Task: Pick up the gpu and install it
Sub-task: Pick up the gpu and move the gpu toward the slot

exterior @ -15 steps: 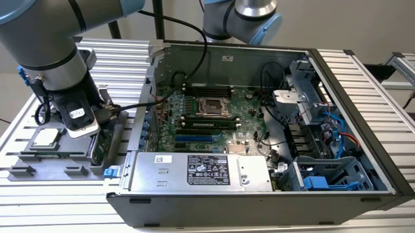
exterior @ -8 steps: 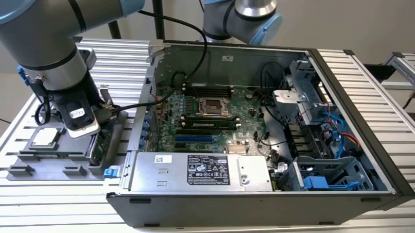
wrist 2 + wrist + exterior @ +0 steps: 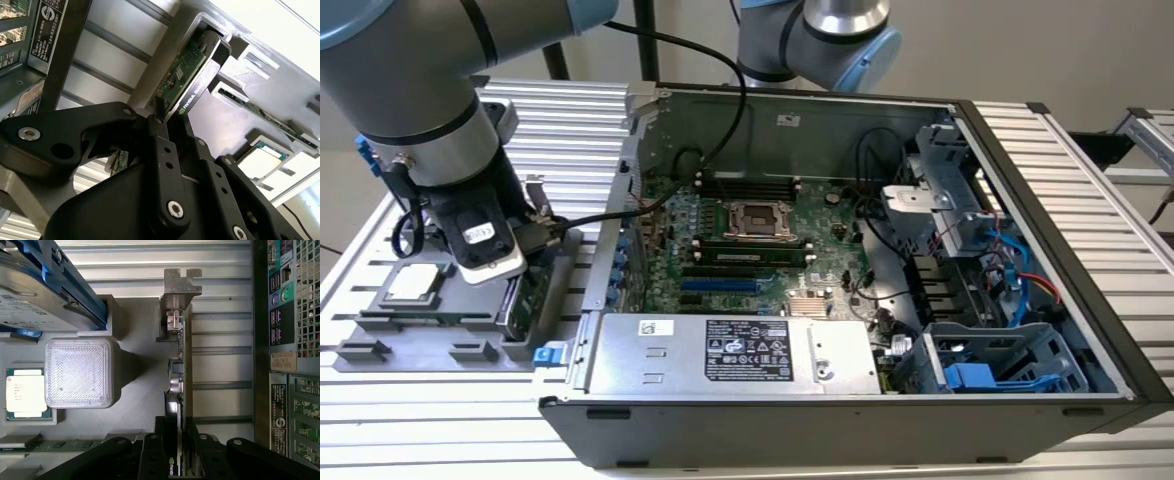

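Now, fingers (image 3: 161, 432) tight around gpu (image 3: 183, 342)

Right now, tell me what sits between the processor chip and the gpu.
In the first wrist view, a pale ribbed square block stands between the processor chip and the gpu, on the tray.

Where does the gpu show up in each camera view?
Exterior view: the gpu stands on edge in the tray, on the exterior view's left of the computer case.
Second wrist view: the gpu shows its green face and black cooler.
First wrist view: the gpu is edge-on, silver bracket at one end.
Shared landmark: the processor chip, in that tray.
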Controlling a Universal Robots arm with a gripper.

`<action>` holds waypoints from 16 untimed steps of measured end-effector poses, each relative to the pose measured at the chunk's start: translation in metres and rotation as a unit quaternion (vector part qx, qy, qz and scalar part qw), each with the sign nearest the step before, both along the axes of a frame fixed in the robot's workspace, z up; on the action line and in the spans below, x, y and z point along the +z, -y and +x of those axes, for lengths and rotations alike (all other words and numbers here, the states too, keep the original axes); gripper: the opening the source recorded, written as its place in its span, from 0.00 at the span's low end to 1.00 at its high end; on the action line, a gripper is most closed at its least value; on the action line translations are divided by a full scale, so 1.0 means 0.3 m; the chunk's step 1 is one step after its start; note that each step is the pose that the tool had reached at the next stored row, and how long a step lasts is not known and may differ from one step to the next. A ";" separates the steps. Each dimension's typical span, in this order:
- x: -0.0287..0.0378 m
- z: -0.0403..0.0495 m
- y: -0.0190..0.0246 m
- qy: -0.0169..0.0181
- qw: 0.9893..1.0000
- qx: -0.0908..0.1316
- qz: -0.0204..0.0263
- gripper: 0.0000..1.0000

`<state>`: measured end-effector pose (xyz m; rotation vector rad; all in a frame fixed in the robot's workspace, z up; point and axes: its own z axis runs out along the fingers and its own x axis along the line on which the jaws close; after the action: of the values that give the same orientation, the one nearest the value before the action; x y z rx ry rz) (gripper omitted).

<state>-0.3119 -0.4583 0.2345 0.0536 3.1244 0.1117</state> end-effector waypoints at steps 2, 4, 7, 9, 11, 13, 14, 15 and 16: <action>0.002 0.000 0.000 0.000 1.000 0.000 0.000 0.00; 0.008 0.000 0.000 0.000 1.000 0.000 0.000 0.00; 0.021 0.000 0.000 0.000 1.000 0.000 0.000 0.00; 0.030 0.000 0.000 0.000 1.000 0.000 0.000 0.00; 0.039 0.000 0.000 0.000 1.000 0.000 0.000 0.00; 0.048 0.000 0.000 0.000 1.000 0.000 0.000 0.00; 0.053 0.000 0.000 0.000 1.000 0.000 0.000 0.00; 0.057 0.000 0.000 0.000 1.000 0.000 0.000 0.00; 0.062 0.000 0.000 0.000 1.000 0.000 0.000 0.00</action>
<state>-0.3118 -0.4583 0.2530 0.0537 3.1244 0.1117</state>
